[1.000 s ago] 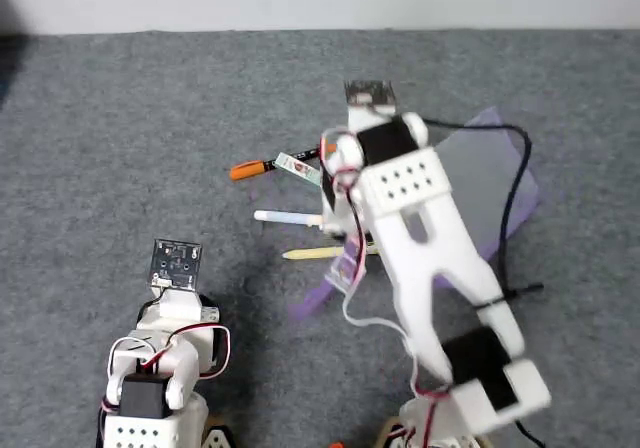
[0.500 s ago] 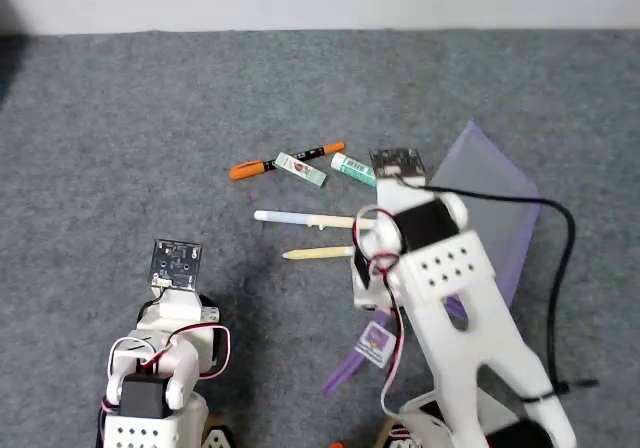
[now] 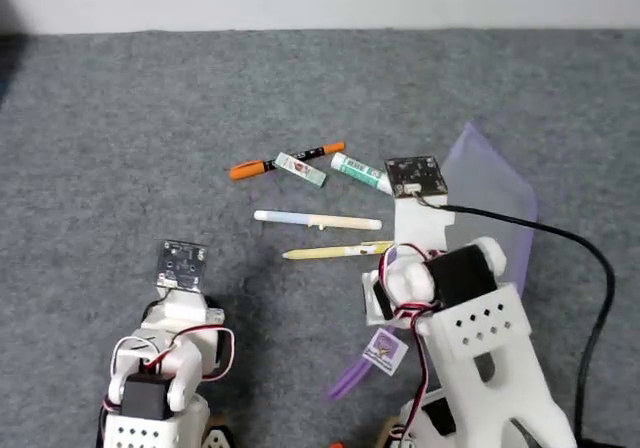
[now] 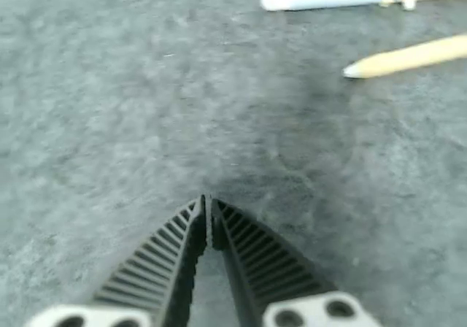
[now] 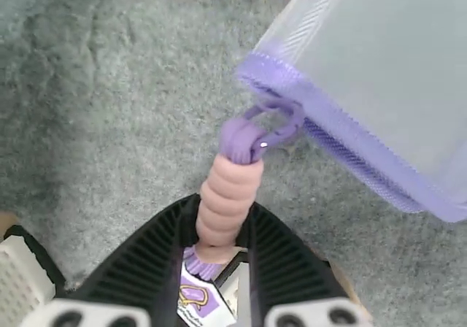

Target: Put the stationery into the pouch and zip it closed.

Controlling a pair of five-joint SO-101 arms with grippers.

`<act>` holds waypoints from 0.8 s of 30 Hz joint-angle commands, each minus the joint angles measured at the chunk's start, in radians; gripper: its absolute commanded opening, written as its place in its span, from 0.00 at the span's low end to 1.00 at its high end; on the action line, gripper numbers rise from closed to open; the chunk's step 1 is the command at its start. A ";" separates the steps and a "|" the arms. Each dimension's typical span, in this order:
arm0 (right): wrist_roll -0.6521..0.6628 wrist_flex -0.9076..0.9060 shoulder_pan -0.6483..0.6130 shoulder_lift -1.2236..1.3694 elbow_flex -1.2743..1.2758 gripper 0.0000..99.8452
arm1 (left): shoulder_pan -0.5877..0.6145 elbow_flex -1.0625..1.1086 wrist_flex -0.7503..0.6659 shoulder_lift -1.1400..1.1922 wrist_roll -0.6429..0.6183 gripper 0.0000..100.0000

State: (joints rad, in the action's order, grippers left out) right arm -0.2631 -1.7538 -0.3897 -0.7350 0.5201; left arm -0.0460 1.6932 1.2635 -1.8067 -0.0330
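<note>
notes stationery (image 3: 318, 221) loose left of the pouch (image 3: 497, 180), none packed. finds right gripper (image 5: 222, 219) clamped on zipper pull (image 5: 228, 187), left gripper (image 4: 208, 212) jaws together, empty. loading, zipping outstanding.

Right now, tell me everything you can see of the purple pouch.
The pouch is flat, translucent lilac plastic with a darker purple zip edge, resting on the grey mat. At one corner a purple loop carries a ribbed pink pull, pinched by the right gripper. A small printed tag hangs from that pull. Whether the zip is open cannot be told.
</note>
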 commanded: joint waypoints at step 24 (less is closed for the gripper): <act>0.718 -0.038 0.159 -0.501 -0.012 0.01 | -0.216 -0.337 -0.299 -0.011 -0.066 0.27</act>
State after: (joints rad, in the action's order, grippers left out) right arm 0.4212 -1.7538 -0.2332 -1.1922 0.5217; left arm -0.1734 1.4154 1.0165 -1.8067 -0.0667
